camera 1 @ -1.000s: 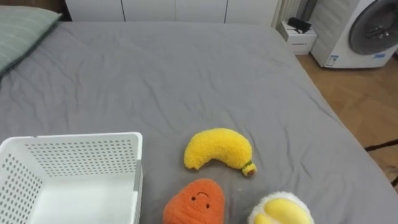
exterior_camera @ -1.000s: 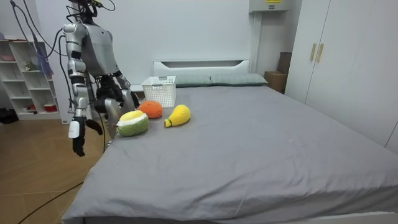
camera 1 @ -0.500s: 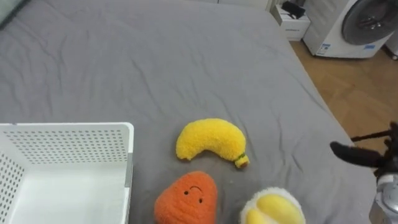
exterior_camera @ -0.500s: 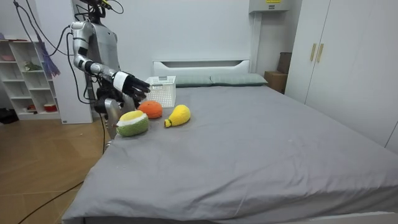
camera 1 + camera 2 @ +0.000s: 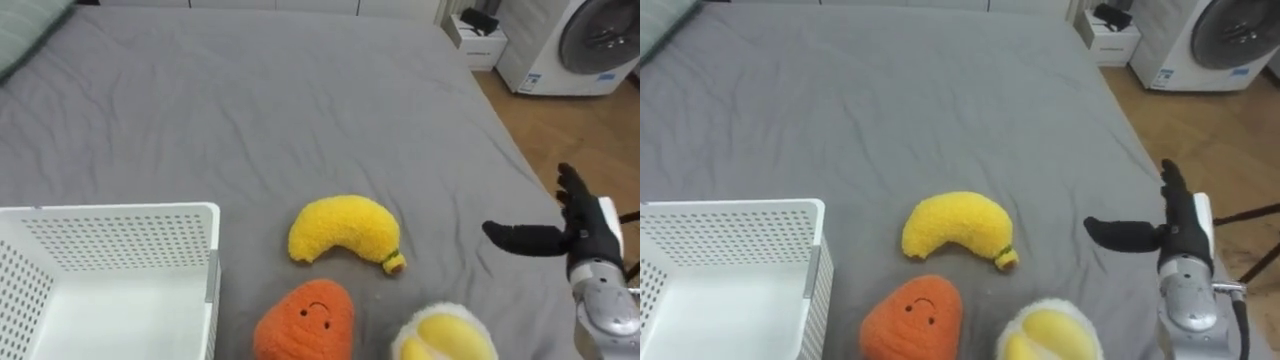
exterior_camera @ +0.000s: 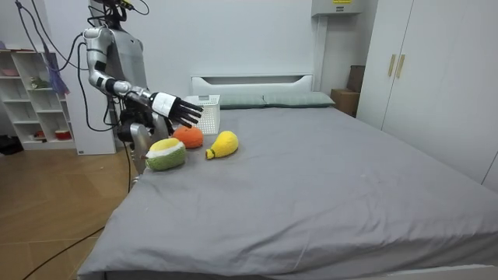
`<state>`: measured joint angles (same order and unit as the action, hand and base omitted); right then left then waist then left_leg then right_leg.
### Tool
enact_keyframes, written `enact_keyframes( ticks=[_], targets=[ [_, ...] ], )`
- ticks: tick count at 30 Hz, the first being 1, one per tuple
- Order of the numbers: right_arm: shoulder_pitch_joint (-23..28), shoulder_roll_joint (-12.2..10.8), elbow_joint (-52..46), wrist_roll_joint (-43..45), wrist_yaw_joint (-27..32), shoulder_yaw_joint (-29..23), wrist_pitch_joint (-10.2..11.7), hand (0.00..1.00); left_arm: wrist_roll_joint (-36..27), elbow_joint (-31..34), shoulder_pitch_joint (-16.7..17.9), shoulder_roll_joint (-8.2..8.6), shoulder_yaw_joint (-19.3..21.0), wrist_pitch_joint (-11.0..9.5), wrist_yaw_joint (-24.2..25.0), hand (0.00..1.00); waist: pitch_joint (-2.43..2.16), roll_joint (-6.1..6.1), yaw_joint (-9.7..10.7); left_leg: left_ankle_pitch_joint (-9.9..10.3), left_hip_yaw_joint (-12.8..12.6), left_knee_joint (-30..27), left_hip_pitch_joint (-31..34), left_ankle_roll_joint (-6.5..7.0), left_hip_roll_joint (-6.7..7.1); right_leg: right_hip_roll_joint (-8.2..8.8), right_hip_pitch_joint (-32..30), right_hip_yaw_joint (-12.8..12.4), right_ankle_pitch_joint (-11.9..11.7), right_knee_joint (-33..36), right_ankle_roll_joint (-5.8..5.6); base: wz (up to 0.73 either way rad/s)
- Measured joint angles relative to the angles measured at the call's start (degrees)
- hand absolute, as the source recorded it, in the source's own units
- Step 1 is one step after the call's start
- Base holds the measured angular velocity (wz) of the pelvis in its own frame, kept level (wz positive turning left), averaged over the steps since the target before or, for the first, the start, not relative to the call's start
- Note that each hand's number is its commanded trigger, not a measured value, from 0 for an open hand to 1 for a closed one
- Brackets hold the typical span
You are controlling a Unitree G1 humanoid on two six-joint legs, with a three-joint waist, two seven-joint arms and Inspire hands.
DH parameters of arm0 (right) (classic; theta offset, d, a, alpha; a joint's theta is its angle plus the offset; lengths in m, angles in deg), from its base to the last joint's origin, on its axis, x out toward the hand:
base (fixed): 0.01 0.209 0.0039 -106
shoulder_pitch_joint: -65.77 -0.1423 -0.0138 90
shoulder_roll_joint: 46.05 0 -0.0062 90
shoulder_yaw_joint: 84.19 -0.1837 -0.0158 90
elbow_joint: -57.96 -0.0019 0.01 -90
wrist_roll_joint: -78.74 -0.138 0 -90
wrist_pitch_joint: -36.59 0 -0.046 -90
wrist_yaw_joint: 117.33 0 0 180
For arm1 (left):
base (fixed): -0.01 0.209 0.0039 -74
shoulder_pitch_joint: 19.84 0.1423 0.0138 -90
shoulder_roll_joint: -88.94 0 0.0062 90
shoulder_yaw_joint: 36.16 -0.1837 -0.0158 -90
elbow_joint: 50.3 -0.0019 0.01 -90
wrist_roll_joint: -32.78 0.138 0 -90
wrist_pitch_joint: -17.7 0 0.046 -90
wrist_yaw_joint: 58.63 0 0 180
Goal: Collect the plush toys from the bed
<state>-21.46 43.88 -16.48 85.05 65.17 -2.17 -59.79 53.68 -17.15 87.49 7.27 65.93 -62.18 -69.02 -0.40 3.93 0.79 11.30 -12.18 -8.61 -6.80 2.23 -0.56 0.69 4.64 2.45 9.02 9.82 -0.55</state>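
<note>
Above the bed's (image 5: 250,100) right edge, the fingers of the right hand (image 5: 588,232) are held straight and spread, grasping nothing, with the thumb stretched sideways toward the toys. The palm is turned on edge, and the wrist and forearm are seen coming in from the lower right. In the room view the arm is extended forward from the shoulder over the mattress, and the robot is stood at the bed's side. Near the bed's close edge three plush toys are laid: a yellow banana (image 5: 345,232), an orange carrot (image 5: 305,320) just in front of it, and a round yellow-and-white plush (image 5: 445,335) beside the carrot. A white basket (image 5: 110,212) is set to their left, apart from them.
</note>
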Motion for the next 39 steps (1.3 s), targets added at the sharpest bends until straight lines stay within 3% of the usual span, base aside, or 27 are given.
enact_keyframes(
  ticks=[3, 8, 16, 26, 37, 38, 39],
  targets=[
    [0.42, -0.14, 3.34, 4.92, -3.49, 2.31, -0.20, 0.00, 0.02, -0.02, -0.74, -0.01, 0.03, 0.27, 0.00, 0.00, 0.07, 0.28, -1.26, 0.02, 0.07, -0.02, -0.10, 0.00, 0.00, 0.02, 0.19, 0.06, 0.00, -0.14, 0.00, 0.02],
    [0.47, -0.69, 8.99, 12.04, -11.09, 4.94, -3.25, 0.00, -0.02, 0.00, -2.14, -0.01, 0.10, 0.32, 0.00, 0.00, 0.17, 1.06, -2.79, 0.01, 0.81, -0.10, 0.26, 0.01, 0.13, 0.15, 0.20, 0.78, 0.01, -0.20, -0.01, 0.06],
    [0.09, -0.71, 17.01, 12.43, -17.85, 6.93, -3.79, 0.00, 0.01, -0.32, -3.92, -1.16, 0.01, 1.35, 0.80, 0.00, 0.61, 2.50, -3.80, 0.03, 1.22, -0.04, 0.37, 0.00, 0.14, 0.16, 0.30, 1.39, 0.08, -0.46, 0.02, 0.03],
    [-0.78, -0.66, 19.63, 16.61, -24.77, 7.26, -5.92, 0.00, 0.06, -0.27, -4.50, -1.20, 0.03, 3.32, 0.93, 0.00, 0.44, 2.34, -4.38, 0.04, 1.38, -0.15, 0.58, 0.03, 0.13, 0.27, 0.12, 2.30, 0.07, -0.29, 0.03, 0.00],
    [-1.73, -0.66, 21.77, 18.98, -28.36, 7.29, -7.46, 0.00, -0.01, 0.02, -5.04, -1.16, -0.39, 3.54, 0.92, 0.00, 0.25, 1.88, -4.40, 0.04, 1.40, -0.21, 0.55, 0.02, 0.08, 0.27, 0.25, 2.66, 0.03, -0.19, 0.06, 0.00],
    [-1.69, -0.67, 21.87, 18.98, -28.67, 7.31, -7.47, 0.15, -0.01, 0.02, -5.06, -1.16, -0.58, 3.59, 0.92, 0.00, 0.26, 1.85, -4.39, 0.04, 1.40, -0.21, 0.56, 0.03, 0.08, 0.27, 0.25, 2.72, 0.03, -0.18, 0.06, 0.00],
    [-1.59, -0.67, 21.88, 18.98, -29.26, 7.46, -7.49, 0.51, -0.02, 0.01, -5.07, -1.19, -1.16, 3.66, 0.92, 0.00, 0.25, 1.76, -4.35, 0.04, 1.40, -0.19, 0.58, 0.03, 0.08, 0.27, 0.24, 2.76, 0.03, -0.18, 0.07, 0.00]
  ],
)
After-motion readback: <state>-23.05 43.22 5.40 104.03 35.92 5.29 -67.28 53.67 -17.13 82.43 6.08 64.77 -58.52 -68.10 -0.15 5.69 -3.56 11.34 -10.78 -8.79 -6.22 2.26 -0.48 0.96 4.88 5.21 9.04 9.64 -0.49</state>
